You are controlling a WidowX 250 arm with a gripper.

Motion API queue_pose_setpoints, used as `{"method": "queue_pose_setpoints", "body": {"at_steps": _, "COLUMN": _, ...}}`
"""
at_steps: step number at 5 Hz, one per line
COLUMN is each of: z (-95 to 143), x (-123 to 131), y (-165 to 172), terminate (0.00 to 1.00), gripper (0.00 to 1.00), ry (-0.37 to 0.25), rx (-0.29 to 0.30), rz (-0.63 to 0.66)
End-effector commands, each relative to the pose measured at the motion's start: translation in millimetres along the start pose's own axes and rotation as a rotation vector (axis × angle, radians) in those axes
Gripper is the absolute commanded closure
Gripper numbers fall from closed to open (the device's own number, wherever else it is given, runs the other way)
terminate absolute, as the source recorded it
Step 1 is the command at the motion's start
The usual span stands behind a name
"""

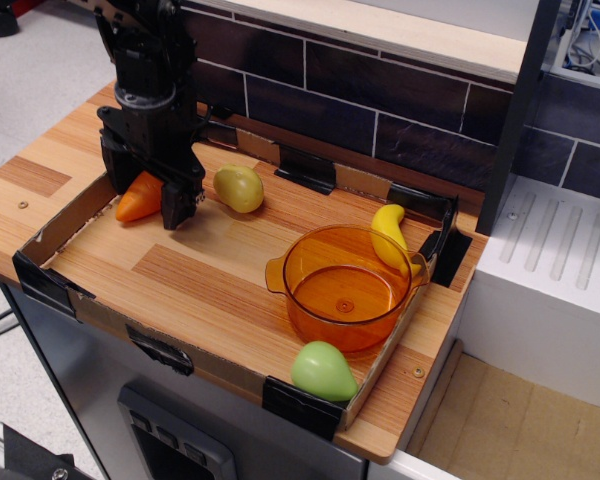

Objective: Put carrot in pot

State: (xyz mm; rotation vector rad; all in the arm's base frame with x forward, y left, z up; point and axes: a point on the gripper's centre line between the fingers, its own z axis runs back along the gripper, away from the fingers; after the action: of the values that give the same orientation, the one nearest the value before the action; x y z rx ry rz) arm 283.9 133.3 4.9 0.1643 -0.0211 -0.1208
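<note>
The bright orange carrot [136, 200] lies on the wooden tray floor at the far left, near the tray's left wall. My black gripper [144, 197] stands upright over it, jaws open, one finger on each side of the carrot; the carrot's right end is hidden behind the right finger [178, 203]. I cannot tell whether the fingers touch it. The translucent orange pot [344, 288] stands empty at the right of the tray, well apart from the gripper.
A round yellow-green fruit [239, 187] lies just right of the gripper. A curved yellow banana-like toy [389, 236] leans behind the pot. A green fruit [322, 371] sits at the tray's front right corner. A low cardboard wall [64, 222] rims the tray.
</note>
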Motion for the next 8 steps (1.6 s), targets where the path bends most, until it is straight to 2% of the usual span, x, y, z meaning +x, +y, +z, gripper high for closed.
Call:
{"method": "queue_pose_setpoints", "body": {"at_steps": 1, "z": 4, "x": 7, "y": 8, "terminate": 0.0, "gripper": 1.0, "ry": -0.009, "rx": -0.007, "rz": 0.005}}
{"method": "queue_pose_setpoints", "body": {"at_steps": 2, "z": 14, "x": 2, "y": 9, "terminate": 0.0, "gripper": 1.0, "ry": -0.028, "rx": -0.012, "rz": 0.0}}
{"method": "queue_pose_setpoints", "body": {"at_steps": 4, "z": 61, "x": -20, "y": -9, "terminate": 0.0, "gripper": 1.0, "ry": -0.093, "rx": -0.055, "rz": -0.011}}
{"method": "queue_pose_setpoints", "body": {"at_steps": 6, "z": 102, "x": -13, "y": -67, "terminate": 0.0, "gripper": 1.0, "ry": -0.007, "rx": -0.176, "rz": 0.022}}
{"method": "queue_pose_setpoints", "body": {"at_steps": 8, "z": 113, "x": 9, "y": -127, "terminate": 0.0, "gripper": 1.0, "ry": -0.023, "rx": -0.147, "rz": 0.054}}
